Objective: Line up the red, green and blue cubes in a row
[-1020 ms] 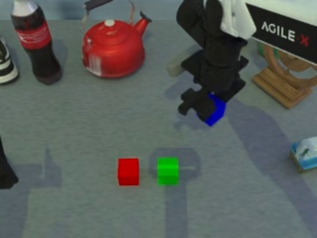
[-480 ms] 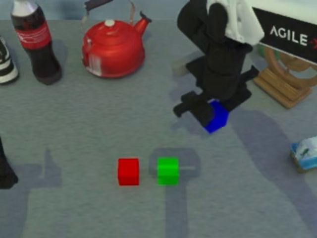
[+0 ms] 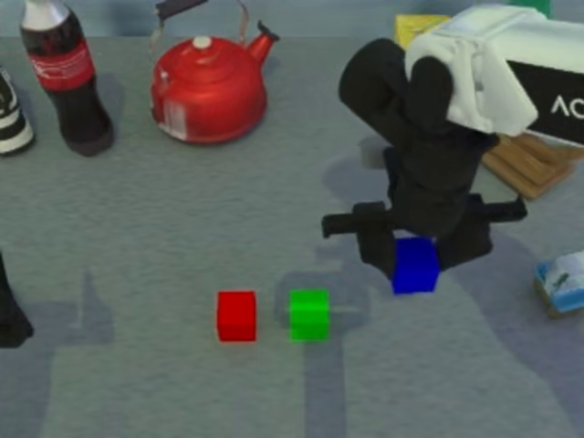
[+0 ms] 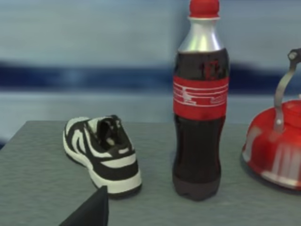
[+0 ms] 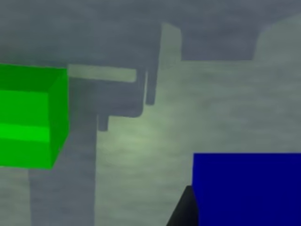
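Observation:
The red cube [image 3: 236, 316] and the green cube [image 3: 309, 314] sit side by side on the grey table, a small gap between them. My right gripper [image 3: 415, 260] is shut on the blue cube [image 3: 415, 265] and holds it above the table, to the right of the green cube and slightly farther back. In the right wrist view the blue cube [image 5: 247, 188] fills the near corner with one dark fingertip [image 5: 184, 209] against its side, and the green cube [image 5: 30, 117] lies beyond. My left arm [image 3: 11, 315] is parked at the left edge.
A red kettle [image 3: 208, 87], a cola bottle [image 3: 64, 78] and a black-and-white shoe [image 3: 11, 114] stand along the back left. A wooden stand [image 3: 529, 160] and a yellow box [image 3: 422, 27] are at the back right. A small blue-white item [image 3: 561, 283] lies at the right edge.
The right arm has carried the blue cube forward and a little to the right, closer to the green cube's row. The red and green cubes have not moved.

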### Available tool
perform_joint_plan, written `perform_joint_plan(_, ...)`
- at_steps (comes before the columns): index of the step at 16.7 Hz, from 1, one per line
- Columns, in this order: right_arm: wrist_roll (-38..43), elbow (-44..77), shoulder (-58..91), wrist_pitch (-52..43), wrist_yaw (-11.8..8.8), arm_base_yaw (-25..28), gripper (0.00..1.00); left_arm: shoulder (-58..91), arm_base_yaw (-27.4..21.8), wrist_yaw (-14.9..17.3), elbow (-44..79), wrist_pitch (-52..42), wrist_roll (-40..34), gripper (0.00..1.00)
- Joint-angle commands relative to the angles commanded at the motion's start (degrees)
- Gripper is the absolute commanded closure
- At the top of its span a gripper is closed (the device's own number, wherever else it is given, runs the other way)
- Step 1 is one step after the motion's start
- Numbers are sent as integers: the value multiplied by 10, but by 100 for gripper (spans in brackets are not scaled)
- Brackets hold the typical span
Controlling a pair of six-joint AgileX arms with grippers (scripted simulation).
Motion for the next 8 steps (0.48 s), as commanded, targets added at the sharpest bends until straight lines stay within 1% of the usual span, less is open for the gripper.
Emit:
perform_joint_plan(3,50,-37,-32,12,0,8,100,0,0,0,0,0,0,0)
perform_joint_plan(8,55,-40,-33,12,0,6,100,0,0,0,0,0,0,0)
